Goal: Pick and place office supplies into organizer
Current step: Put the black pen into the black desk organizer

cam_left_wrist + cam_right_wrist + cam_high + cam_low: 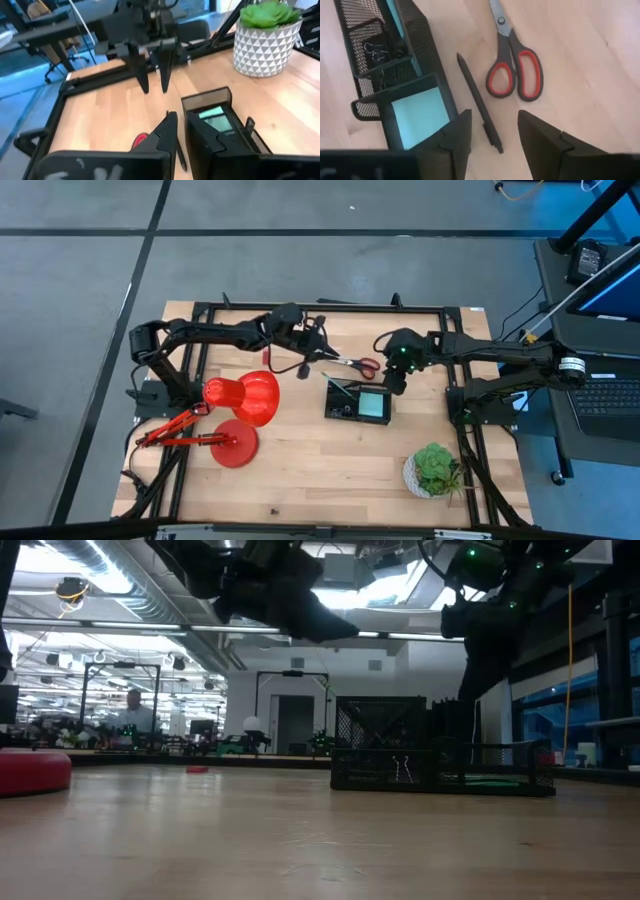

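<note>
**Right gripper hovers open over the pen beside the organizer**

The right gripper (492,137) hangs above the table with its fingers spread apart and nothing between them — in the right wrist view the thin black pen (479,102) lies on the wood directly below the gap. The pen sits just beside the organizer (420,45), a black mesh tray, and near the red-handled scissors (512,60), which lie flat on the table on the pen's other side. A light-blue sticky-note pad (419,115) already rests in one compartment of the organizer; a binder clip (376,51) shows in a smaller section.

In the high view the left gripper (318,352) is raised over the table's far side, close to the scissors (355,363); its fingers are almost closed with nothing between them. The red desk lamp (240,405) and the potted plant (432,468) stand well apart from the organizer (358,401).
</note>
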Controlling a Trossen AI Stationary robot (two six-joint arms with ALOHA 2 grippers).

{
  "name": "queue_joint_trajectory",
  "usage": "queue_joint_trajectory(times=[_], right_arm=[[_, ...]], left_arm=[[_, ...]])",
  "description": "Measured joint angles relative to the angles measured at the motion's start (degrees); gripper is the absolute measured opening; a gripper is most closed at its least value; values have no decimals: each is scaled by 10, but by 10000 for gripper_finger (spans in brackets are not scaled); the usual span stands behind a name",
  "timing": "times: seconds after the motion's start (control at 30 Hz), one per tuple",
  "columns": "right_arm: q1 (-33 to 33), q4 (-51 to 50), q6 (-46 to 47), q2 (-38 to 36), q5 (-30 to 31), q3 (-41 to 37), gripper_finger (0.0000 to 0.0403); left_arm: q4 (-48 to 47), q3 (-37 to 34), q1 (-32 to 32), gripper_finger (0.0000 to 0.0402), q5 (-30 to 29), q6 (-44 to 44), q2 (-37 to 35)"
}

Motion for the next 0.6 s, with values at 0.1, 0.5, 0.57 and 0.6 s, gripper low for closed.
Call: queue_joint_trajectory(times=[0.1,0.5,0.57,0.6], right_arm=[[-2,-20,4,0,0,0,162],[-34,-37,-82,101,4,-3,161],[-36,-34,-97,117,3,-3,161],[-37,-34,-110,124,3,-3,161]], left_arm=[[-19,0,6,35,0,-1,0],[-139,0,10,46,-4,43,0],[-160,0,10,47,-19,44,0],[-171,0,10,47,-29,44,0]])
